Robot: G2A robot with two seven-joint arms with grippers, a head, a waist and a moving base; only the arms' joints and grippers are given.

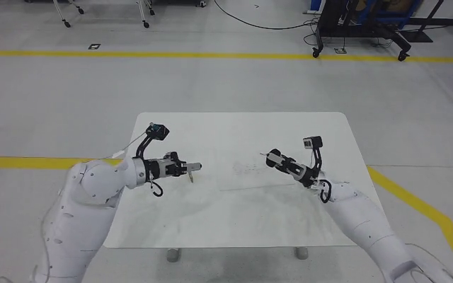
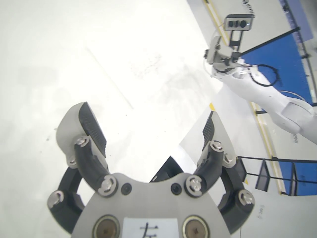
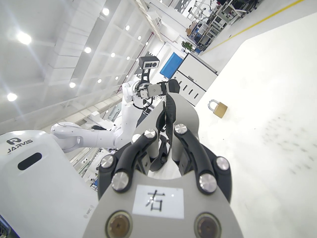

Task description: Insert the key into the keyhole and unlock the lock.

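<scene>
- The left tool (image 1: 196,168), left of centre in the top view, is released, with its black ribbed pads (image 2: 92,127) wide apart above the white rectangular bench (image 1: 248,219).
- The right tool (image 1: 270,156), right of centre, is clenched; I cannot tell whether it grips anything.
- The small brass padlock with a silver shackle (image 3: 218,109) stands upright on the bench, near its edge.

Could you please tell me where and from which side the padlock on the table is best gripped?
Probably the brass body, from the side, with the jaws closing across its two broad faces. The padlock stands upright on the table, so its broad faces can be pinched and offer parallel surfaces. That leaves the shackle and the end opposite it free.
</scene>
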